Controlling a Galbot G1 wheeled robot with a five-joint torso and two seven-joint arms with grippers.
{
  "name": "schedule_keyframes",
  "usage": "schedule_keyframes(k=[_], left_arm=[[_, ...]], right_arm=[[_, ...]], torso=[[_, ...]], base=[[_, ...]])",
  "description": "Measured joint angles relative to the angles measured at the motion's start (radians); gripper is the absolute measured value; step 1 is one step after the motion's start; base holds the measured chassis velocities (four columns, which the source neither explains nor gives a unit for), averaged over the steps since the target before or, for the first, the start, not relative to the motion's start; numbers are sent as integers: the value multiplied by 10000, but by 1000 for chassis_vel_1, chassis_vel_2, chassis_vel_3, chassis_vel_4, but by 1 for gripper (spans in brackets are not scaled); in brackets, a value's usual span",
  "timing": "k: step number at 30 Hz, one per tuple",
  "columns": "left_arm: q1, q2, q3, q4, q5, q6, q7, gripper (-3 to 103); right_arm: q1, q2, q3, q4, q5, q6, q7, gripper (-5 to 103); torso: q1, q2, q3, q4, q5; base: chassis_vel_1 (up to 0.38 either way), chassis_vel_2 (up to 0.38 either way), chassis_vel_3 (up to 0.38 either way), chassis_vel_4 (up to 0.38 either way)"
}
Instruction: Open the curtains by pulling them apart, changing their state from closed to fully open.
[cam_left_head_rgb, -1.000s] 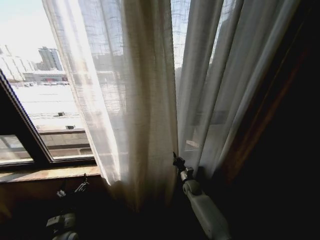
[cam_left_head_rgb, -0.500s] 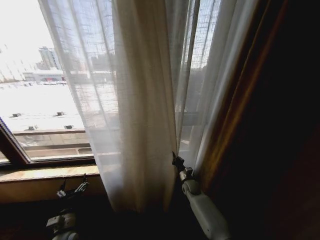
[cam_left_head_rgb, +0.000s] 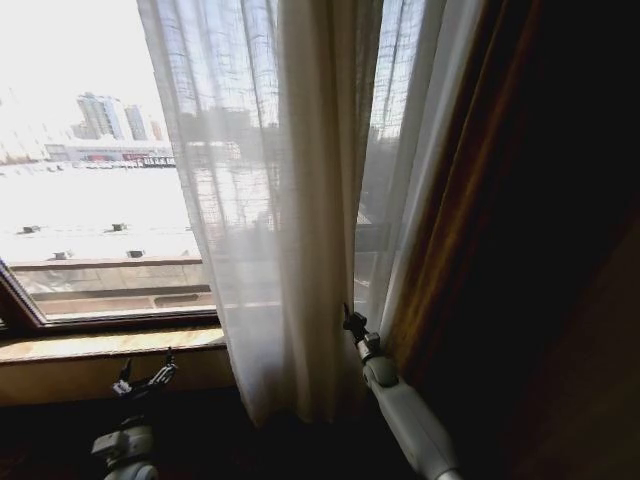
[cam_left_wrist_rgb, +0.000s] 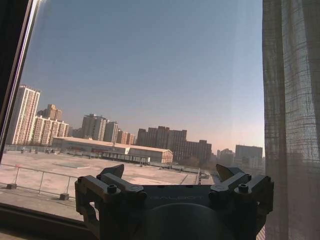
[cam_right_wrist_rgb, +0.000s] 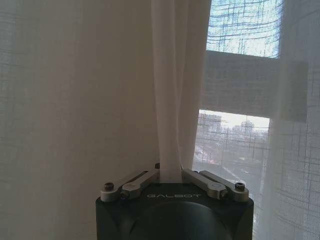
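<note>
The curtains (cam_left_head_rgb: 290, 200) hang as sheer cream pleated panels bunched at the middle of the head view. My right gripper (cam_left_head_rgb: 352, 325) reaches up from below and is shut on a narrow fold of the curtains (cam_right_wrist_rgb: 170, 100) near their lower part; in the right wrist view the gripper (cam_right_wrist_rgb: 170, 174) pinches that fold between its fingers. My left gripper (cam_left_head_rgb: 142, 380) waits low at the left under the sill, apart from the fabric. In the left wrist view it (cam_left_wrist_rgb: 170, 175) stands open, facing the bare glass, with a curtain edge (cam_left_wrist_rgb: 292, 120) beside it.
A dark brown drape (cam_left_head_rgb: 470, 200) hangs right of the sheer panels, with dark wall beyond. A wooden sill (cam_left_head_rgb: 100, 345) and the black window frame (cam_left_head_rgb: 20, 300) run along the lower left. Rooftops and buildings (cam_left_head_rgb: 110, 120) show through the uncovered glass.
The head view has shifted. Against the buildings outside, the curtains' left edge now stands farther right, baring more glass. The right gripper keeps its hold; the left arm has not moved.
</note>
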Motion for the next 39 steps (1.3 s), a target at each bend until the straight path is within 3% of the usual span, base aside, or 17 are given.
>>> schedule_keyframes(k=[3, 6, 12, 20, 26, 29, 31, 33, 34, 36, 37, 39], left_arm=[[0, -1, 2, 0, 1, 0, 0, 100], [0, -2, 7, 0, 0, 0, 4, 100], [0, -2, 8, 0, 0, 0, 4, 100], [0, -2, 10, 0, 0, 0, 7, 100], [0, -2, 10, 0, 0, 0, 8, 100], [0, -2, 9, 0, 0, 0, 8, 100], [0, -2, 9, 0, 0, 0, 8, 100], [0, -2, 10, 0, 0, 0, 9, 100], [0, -2, 9, 0, 0, 0, 9, 100], [0, -2, 10, 0, 0, 0, 9, 100], [0, -2, 10, 0, 0, 0, 9, 100], [0, -2, 8, 0, 0, 0, 9, 100]], right_arm=[[342, -9, -3, -439, 197, -128, 317, 0], [847, -172, 221, -1032, 242, -568, 1385, 0], [925, -557, 988, -1183, 23, -1283, 2736, 0], [657, -1123, 1700, -1077, -251, -1718, 3433, 0], [245, -1218, 1600, -279, -98, -1752, 3295, 0], [-64, -1193, 1310, 245, 31, -1391, 2661, -3], [-162, -1191, 1255, 405, 95, -1321, 2434, 2], [-467, -1225, 1081, 895, 371, -1235, 1918, 13], [-989, -1428, 933, 1662, 809, -1438, 1551, 24], [-1430, -1637, 958, 2254, 1084, -1722, 1309, 35], [-1430, -1637, 958, 2254, 1084, -1722, 1309, 35], [-1939, -1838, 1168, 2808, 1335, -1768, 976, 45]], torso=[[0, 0, 0, 0, 1], [0, 0, 0, -2, 3], [0, 0, -1, 0, -2], [0, 0, 0, -5, 4], [0, 0, 0, -3, 2], [0, 0, 0, -2, 2], [0, 0, 1, -3, 2], [0, 0, 0, -3, 3], [0, 0, 0, -1, 0], [0, 0, 0, -3, -1], [0, 0, 0, -3, -1], [0, 0, 0, -3, 0]], base=[[0, 0, 0, 0], [0, 0, 0, 0], [0, 0, 0, 0], [0, 0, 0, 0], [0, 0, 0, 0], [0, 0, 0, 0], [0, 0, 0, 0], [0, 0, 0, 0], [0, 0, 0, 0], [0, 0, 0, 0], [0, 0, 0, 0], [0, 0, 0, 0]])
